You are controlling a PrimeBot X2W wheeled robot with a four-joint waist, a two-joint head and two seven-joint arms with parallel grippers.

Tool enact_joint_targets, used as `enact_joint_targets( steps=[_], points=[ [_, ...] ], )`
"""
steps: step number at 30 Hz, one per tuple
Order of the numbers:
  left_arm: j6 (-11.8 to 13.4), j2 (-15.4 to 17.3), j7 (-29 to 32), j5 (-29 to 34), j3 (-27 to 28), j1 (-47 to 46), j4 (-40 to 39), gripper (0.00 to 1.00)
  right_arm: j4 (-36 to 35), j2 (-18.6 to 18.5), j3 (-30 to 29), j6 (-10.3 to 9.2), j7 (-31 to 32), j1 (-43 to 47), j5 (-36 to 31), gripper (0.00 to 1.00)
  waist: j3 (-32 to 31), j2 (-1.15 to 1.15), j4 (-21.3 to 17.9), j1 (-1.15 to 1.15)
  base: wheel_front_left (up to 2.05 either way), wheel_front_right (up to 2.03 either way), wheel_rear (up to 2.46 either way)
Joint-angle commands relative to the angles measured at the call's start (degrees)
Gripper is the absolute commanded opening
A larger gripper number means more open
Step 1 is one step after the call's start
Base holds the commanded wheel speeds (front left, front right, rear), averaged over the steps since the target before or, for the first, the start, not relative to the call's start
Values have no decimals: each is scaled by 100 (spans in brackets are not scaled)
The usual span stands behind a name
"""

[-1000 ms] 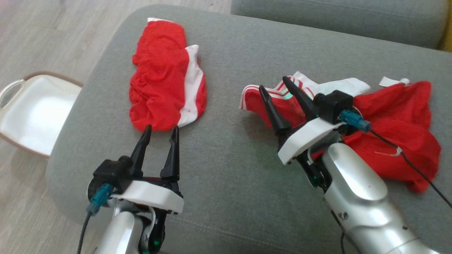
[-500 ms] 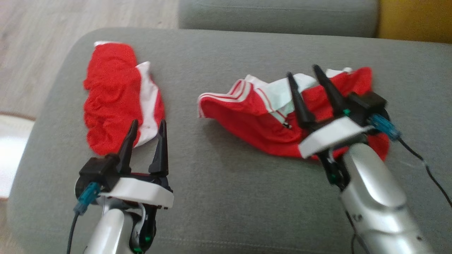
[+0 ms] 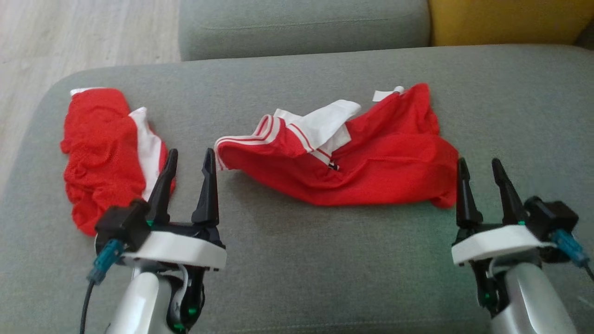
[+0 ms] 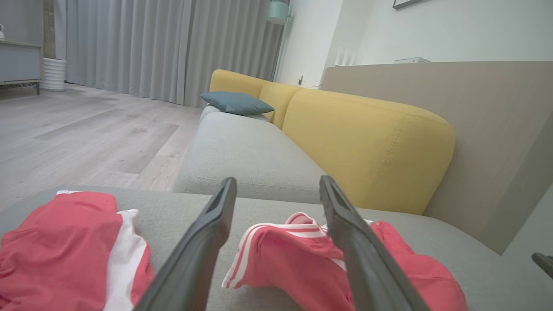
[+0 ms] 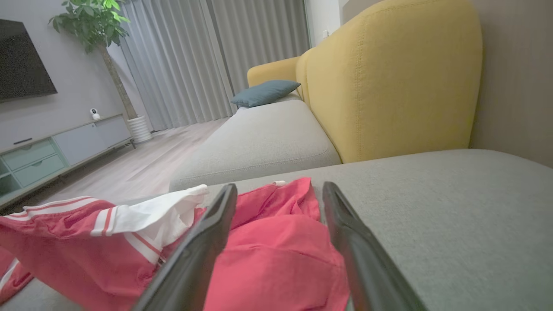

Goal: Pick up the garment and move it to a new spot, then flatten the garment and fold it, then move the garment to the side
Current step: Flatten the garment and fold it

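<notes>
Roughly crosswise: garment (image 3: 385,162), striped end (image 3: 246,140) leftward.

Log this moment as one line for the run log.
left claw: open, empty | right claw: open, empty | middle garment: crumpled on sofa cushion, unfolded

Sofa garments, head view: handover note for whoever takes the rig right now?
Grippers: both open and empty. The left gripper is above the grey sofa seat, between the two garments. The right gripper is just off the right end of the red striped shorts.
Things: the shorts lie crumpled mid-seat with white lining turned out. The red-and-white bundle lies at the seat's left end.
Done: the bundle looks folded and set aside.
Left: flatten the shorts, fold them, move them aside.
</notes>
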Motion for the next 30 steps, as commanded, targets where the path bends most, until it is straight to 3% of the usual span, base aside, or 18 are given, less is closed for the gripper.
enact_joint_targets(
  steps=[1,9,13,19,30],
  points=[
    [23,37,-32,-36,222,-71,-239,100,-265,36,103,23,-90,-143,76,100,11,0,-78,0,0,0,0],
    [-39,37,-32,27,203,-18,-220,100,-485,36,-32,23,-107,-41,181,100,127,0,-255,0,0,0,0],
    [-178,37,-32,401,-49,-345,-76,100,-523,36,-121,23,-110,-51,154,100,324,0,-305,0,0,0,0],
    [-279,46,2,1175,-665,-1350,821,100,-507,36,-141,23,-114,-121,126,100,701,0,-481,0,0,0,0],
    [-348,39,939,1803,-1537,-3345,2390,100,-549,36,-44,23,-116,-411,341,100,1350,0,-1008,0,0,0,0]
  ],
)
